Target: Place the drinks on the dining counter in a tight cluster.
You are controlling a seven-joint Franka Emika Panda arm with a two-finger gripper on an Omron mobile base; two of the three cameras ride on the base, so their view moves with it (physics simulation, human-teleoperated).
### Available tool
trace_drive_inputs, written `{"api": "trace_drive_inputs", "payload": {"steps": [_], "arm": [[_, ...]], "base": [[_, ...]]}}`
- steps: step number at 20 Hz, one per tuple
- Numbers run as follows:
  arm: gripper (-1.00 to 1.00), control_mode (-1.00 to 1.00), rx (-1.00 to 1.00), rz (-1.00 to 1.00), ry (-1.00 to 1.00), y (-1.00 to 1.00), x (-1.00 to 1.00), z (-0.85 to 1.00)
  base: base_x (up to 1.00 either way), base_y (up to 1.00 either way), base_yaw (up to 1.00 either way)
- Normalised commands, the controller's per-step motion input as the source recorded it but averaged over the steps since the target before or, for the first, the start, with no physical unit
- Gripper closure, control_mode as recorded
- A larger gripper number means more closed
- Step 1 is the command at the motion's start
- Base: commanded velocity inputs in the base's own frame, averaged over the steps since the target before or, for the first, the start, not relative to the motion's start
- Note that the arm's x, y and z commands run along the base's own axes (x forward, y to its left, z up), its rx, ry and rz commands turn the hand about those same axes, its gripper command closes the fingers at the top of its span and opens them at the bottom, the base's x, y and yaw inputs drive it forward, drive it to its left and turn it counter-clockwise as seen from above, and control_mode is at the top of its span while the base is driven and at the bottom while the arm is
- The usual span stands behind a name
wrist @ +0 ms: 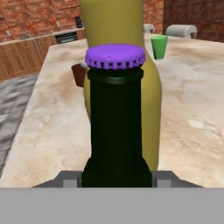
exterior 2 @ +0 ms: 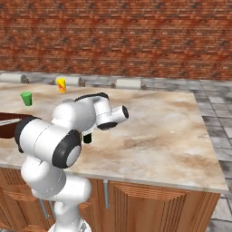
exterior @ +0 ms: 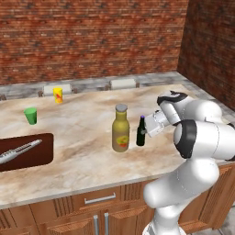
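Hand view: the dark bottle (wrist: 116, 127) with purple cap stands upright on the tabletop (exterior: 82, 124), just beside the tall yellow bottle (exterior: 120, 128), its body pinched by the end effector (exterior: 148, 133). Likely rigid, smooth and top-heavy; hold low on the body.

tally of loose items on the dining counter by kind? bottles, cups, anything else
Bottles: 2, the tall olive-yellow bottle and the small dark bottle with purple cap
Cups: 2, the green cup and the yellow cup
Cutting boards: 1, the dark brown board, with a knife-like utensil lying on it
Utensils: 1
Total: 6
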Motion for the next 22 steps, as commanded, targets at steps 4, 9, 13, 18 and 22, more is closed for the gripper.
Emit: {"api": "trace_drive_inputs", "payload": {"steps": [4, 9, 13, 18, 22], "arm": [[1.0, -1.0, 0.0, -0.02, 0.0, 0.03, 0.0, -0.02], [1.0, -1.0, 0.0, -0.02, 0.0, 0.0, 0.07, -0.24], [1.0, -1.0, 0.0, -0.01, 0.0, 0.0, 0.05, -0.26], [1.0, -1.0, 0.0, 0.0, 0.0, 0.0, 0.0, -0.18], [1.0, -1.0, 0.0, 0.0, 0.0, 0.0, 0.23, -0.02]], "base": [[0.0, 0.0, 0.0], [0.0, 0.0, 0.0], [0.0, 0.0, 0.0], [0.0, 0.0, 0.0], [0.0, 0.0, 0.0]]}}
